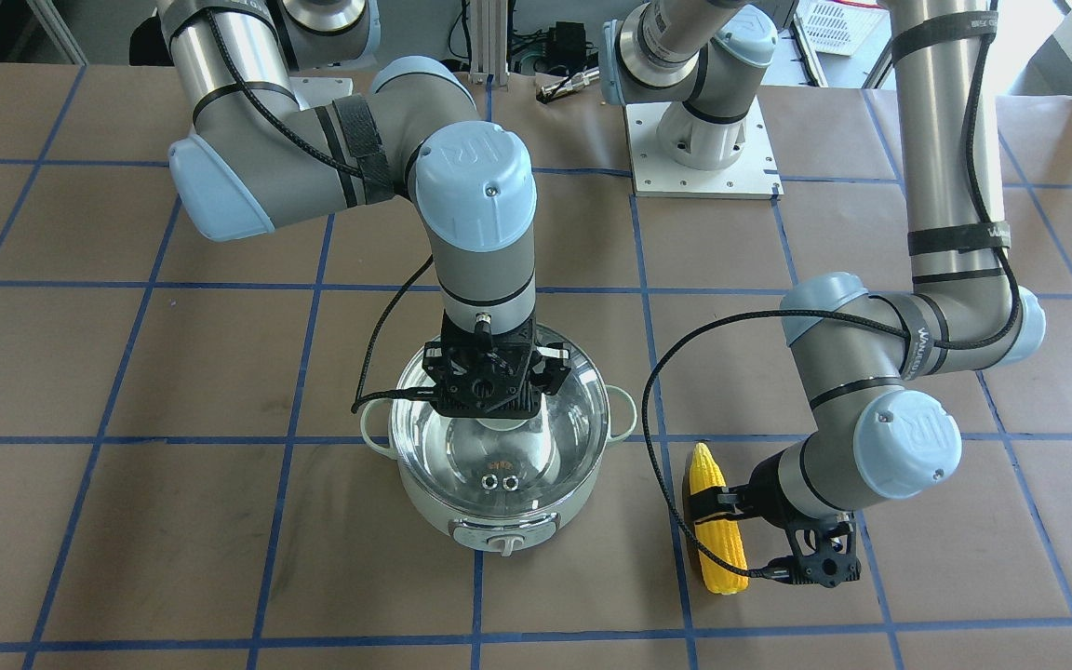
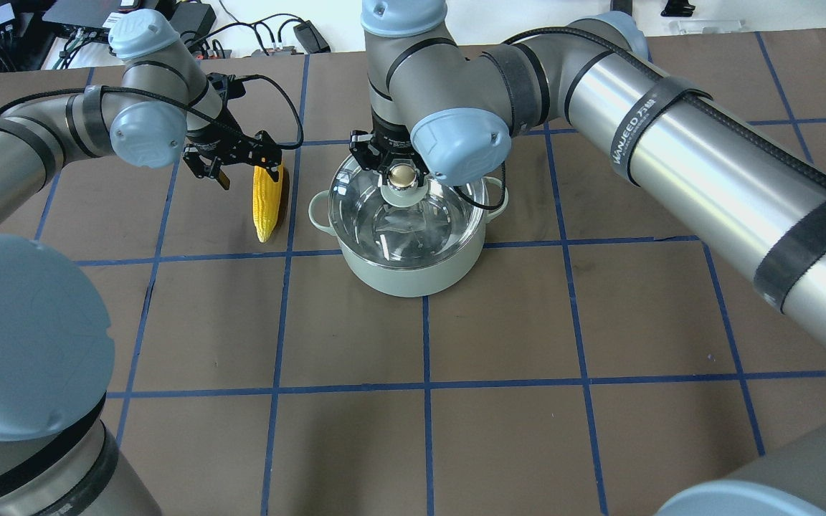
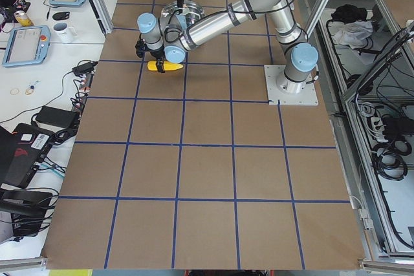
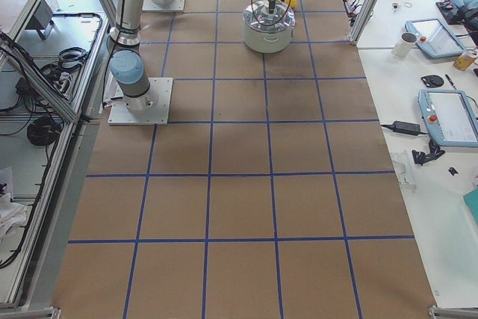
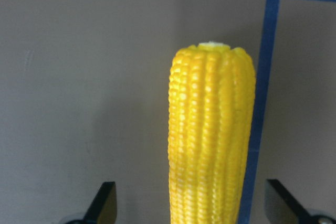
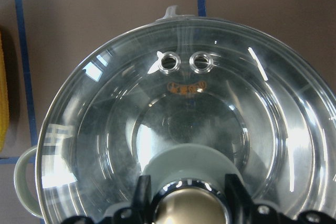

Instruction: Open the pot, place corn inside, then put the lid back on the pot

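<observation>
The pale green pot (image 1: pixel 499 526) stands mid-table with the glass lid (image 1: pixel 499 465) seated on it. My right gripper (image 2: pixel 404 175) comes straight down over the lid, its fingers (image 6: pixel 143 192) tight against both sides of the beige ball knob (image 6: pixel 191 208). The yellow corn (image 1: pixel 715 521) lies flat on the table beside the pot, on my left. My left gripper (image 5: pixel 194 205) is open with its fingers wide on either side of the cob (image 5: pixel 210 140), not touching it. The lid's two vent rings (image 6: pixel 184 61) show through the glass.
The brown table (image 2: pixel 499 344) carries a blue tape grid. The right arm's base plate (image 1: pixel 699 154) sits at the robot side. A black cable (image 1: pixel 662 409) hangs from the left wrist between pot and corn. The pot's loop handle (image 2: pixel 320 215) points toward the corn.
</observation>
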Available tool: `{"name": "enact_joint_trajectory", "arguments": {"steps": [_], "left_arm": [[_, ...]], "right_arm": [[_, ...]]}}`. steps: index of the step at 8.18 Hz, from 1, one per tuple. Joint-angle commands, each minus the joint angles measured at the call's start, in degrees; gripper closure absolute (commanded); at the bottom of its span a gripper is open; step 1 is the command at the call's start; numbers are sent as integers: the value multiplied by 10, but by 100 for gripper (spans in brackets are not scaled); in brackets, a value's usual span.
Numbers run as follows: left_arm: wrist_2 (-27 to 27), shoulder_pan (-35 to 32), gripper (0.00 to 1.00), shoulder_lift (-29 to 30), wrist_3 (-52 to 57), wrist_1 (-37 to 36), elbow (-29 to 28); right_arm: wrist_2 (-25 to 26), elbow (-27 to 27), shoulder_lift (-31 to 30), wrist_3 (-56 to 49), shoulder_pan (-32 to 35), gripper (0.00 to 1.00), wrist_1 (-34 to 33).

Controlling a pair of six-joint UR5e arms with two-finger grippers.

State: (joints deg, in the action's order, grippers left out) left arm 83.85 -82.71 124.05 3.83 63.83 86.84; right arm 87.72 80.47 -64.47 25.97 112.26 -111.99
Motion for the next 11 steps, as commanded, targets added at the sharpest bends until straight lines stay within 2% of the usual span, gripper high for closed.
{"name": "enact_joint_trajectory", "arguments": {"steps": [1, 3, 4, 5, 6, 7, 9, 10, 11], "left_arm": [[-1, 0, 0, 9, -7, 0, 0], [-1, 0, 1, 18, -27, 1, -1], [-1, 0, 18, 19, -33, 0, -1], [-1, 0, 58, 19, -39, 1, -1], [-1, 0, 89, 19, -45, 1, -1], [-1, 0, 100, 19, -46, 1, -1], [3, 0, 100, 8, -70, 9, -5], [6, -1, 100, -4, -93, 29, -7], [9, 0, 100, -32, -95, 81, -11]], "right_arm": [[-24, -17, -28, -10, -22, 100, 25], [-39, -21, -91, -98, -99, 100, 120], [-33, -21, -109, -161, -140, 100, 161], [-21, -20, -126, -243, -175, 100, 179], [-3, -20, -138, -287, -209, 100, 197], [10, -20, -154, -341, -252, 100, 222], [18, -20, -175, -466, -370, 100, 273], [20, -16, -174, -504, -405, 100, 280], [56, -15, -170, -508, -407, 100, 277]]}}
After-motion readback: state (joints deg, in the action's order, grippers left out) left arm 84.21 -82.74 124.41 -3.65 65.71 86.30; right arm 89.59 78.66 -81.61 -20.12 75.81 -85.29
